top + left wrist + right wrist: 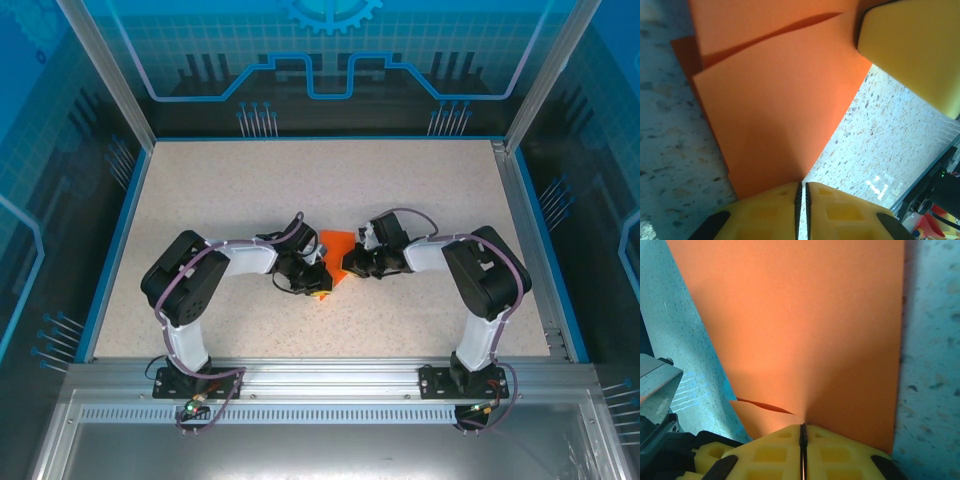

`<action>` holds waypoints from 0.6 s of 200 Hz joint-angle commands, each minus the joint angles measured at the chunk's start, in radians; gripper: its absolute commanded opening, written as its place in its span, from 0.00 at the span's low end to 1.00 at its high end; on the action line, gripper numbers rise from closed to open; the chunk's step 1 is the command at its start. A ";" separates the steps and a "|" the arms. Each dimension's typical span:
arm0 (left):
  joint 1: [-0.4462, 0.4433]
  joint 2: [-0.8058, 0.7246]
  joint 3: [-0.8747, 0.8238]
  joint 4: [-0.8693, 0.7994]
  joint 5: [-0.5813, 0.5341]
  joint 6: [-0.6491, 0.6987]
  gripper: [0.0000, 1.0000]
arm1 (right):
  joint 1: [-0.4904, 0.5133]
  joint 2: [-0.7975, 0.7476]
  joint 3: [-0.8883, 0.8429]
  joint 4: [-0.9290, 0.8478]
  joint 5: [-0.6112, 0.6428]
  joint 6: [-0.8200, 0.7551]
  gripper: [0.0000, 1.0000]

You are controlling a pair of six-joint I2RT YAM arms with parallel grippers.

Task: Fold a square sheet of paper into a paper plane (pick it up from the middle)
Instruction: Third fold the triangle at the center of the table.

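Folded orange paper (pixel 337 248) pinched between my two hands, mid-table.
My left gripper (pixel 801 192) and right gripper (pixel 802 432) are clamped shut on opposite edges. Its length runs near-to-far, with wide table (pixel 250 190) on every side.

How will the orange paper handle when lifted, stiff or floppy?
Probably floppy: the orange paper is thin, its folded layers gaping. Likely light: left claw and right claw pinch just its edges.
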 commanded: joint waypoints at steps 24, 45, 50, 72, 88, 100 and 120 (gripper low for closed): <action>-0.003 0.009 -0.020 -0.073 -0.035 0.043 0.14 | 0.042 -0.097 0.037 -0.065 -0.010 -0.037 0.12; -0.003 0.008 -0.017 -0.067 -0.035 0.040 0.14 | 0.064 -0.087 0.041 -0.062 -0.017 -0.028 0.08; -0.004 0.008 -0.017 -0.065 -0.034 0.040 0.14 | 0.068 -0.081 0.042 -0.062 -0.009 -0.022 0.07; -0.004 0.006 -0.013 -0.071 -0.035 0.045 0.14 | 0.074 -0.043 0.024 -0.019 -0.005 0.011 0.04; -0.004 0.007 -0.014 -0.072 -0.032 0.047 0.13 | 0.074 -0.018 0.012 0.001 0.011 0.019 0.02; -0.003 0.004 -0.019 -0.073 -0.034 0.048 0.13 | 0.073 0.000 0.010 -0.005 0.021 0.016 0.02; -0.003 0.002 -0.025 -0.073 -0.034 0.049 0.13 | 0.070 0.029 0.000 0.006 0.033 0.010 0.01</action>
